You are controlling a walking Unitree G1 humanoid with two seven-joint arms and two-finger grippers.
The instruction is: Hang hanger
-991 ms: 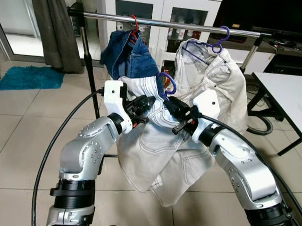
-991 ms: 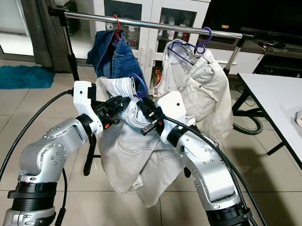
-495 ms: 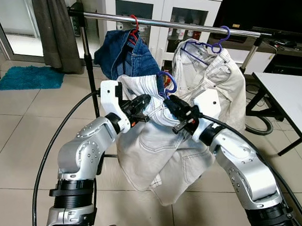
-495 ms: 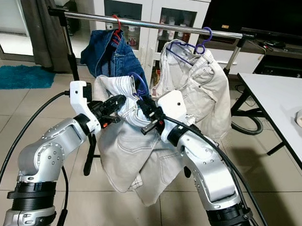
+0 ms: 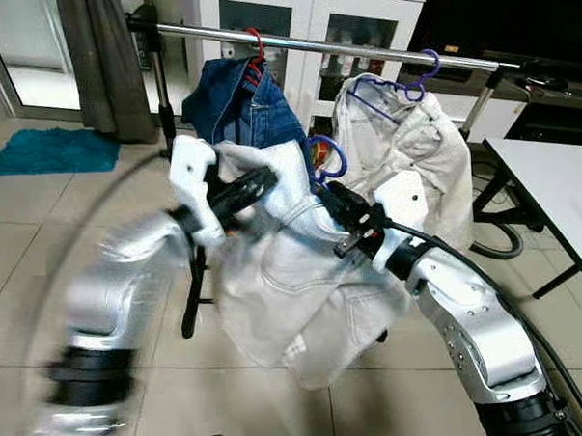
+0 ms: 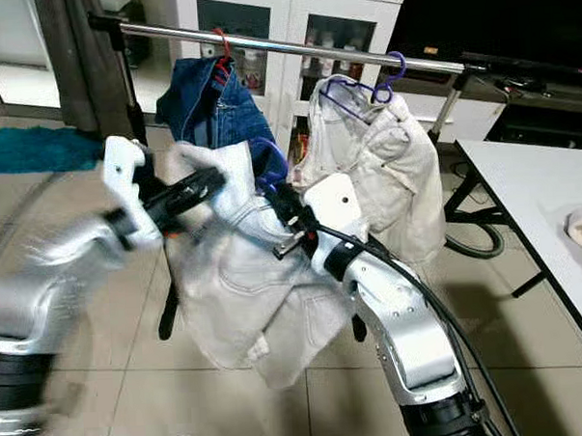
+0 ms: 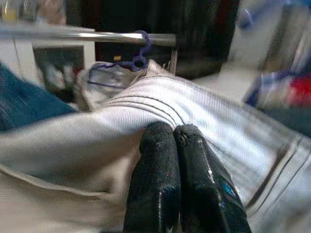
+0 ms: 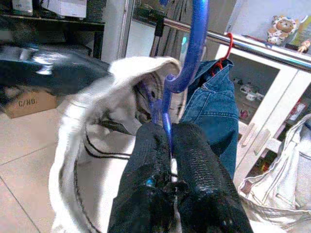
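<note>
I'm looking at the chrome clothes rail (image 5: 361, 49) running across the room ahead of me, white cabinets (image 5: 292, 25) behind it. Two garments already hang there: blue jeans (image 5: 243, 109) on a red hanger (image 5: 256, 44), and to their right a cream pair of trousers (image 5: 418, 140) on a purple hanger (image 5: 406, 83). Below the rail, between my two arms, I'm holding up the white jeans (image 5: 294, 285), which drape down toward the tiled floor (image 5: 40, 219). My left arm is blurred in the head views. The left gripper (image 7: 174, 133) has its fingers pressed together, pinching the ribbed waistband of the white jeans at the left side. The right gripper (image 8: 167, 141) is clamped on the stem of the blue hanger (image 8: 187, 53) that carries the white jeans; its hook (image 5: 325, 159) stands up just beside the blue jeans, below the rail and not on it. A white table (image 5: 560, 192) sits at my right, a teal mat (image 5: 47, 151) far left.
</note>
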